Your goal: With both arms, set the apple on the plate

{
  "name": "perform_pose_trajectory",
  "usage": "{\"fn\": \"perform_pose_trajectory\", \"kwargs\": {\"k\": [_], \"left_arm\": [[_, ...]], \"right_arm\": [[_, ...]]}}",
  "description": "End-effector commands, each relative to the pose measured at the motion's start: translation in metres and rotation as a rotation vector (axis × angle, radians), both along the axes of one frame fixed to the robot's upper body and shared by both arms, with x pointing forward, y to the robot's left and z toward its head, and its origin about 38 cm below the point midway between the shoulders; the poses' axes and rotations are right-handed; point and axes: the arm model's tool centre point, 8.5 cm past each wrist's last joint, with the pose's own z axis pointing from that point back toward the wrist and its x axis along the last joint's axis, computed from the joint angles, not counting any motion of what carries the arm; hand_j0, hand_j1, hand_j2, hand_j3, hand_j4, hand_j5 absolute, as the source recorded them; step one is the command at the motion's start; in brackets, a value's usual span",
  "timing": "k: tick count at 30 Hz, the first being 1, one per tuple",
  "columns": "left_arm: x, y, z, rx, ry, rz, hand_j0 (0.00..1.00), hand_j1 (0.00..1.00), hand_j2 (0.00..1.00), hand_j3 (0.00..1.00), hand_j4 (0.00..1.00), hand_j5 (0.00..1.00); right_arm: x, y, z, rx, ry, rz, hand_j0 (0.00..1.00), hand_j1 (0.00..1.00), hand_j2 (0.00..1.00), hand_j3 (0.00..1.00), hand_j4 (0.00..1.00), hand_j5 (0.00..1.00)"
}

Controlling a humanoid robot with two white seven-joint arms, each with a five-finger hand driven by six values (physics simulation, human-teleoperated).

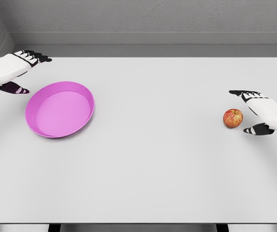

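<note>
— Where is the apple?
— Your apple (233, 118) sits on the white table (153, 154), far right, just beside your right hand (260, 112), whose fingers are spread, holding nothing.
— And the plate?
— The pink plate (83, 92) lies far left; your left hand (19, 67) hovers beside it, open too.

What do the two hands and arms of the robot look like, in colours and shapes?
Both arms are smooth white shells. The left hand and right hand have a white back, white segments over the knuckles, and black fingers and thumbs. No cables or markings are visible.
</note>
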Motion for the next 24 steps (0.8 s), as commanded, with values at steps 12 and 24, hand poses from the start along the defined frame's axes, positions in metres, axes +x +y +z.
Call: {"fn": "perform_pose_trajectory", "kwargs": {"k": [12,24], "left_arm": [[0.002,0.0,0.007,0.018,0.012,0.0,1.0,1.0,1.0,1.0,1.0,1.0],[0.0,-0.002,0.01,0.026,0.008,-0.01,1.0,1.0,1.0,1.0,1.0,1.0]], "right_arm": [[-0.023,-0.061,0.042,-0.063,-0.029,-0.007,1.0,1.0,1.0,1.0,1.0,1.0],[0.001,-0.012,0.029,-0.066,0.044,0.132,1.0,1.0,1.0,1.0,1.0,1.0]]}}
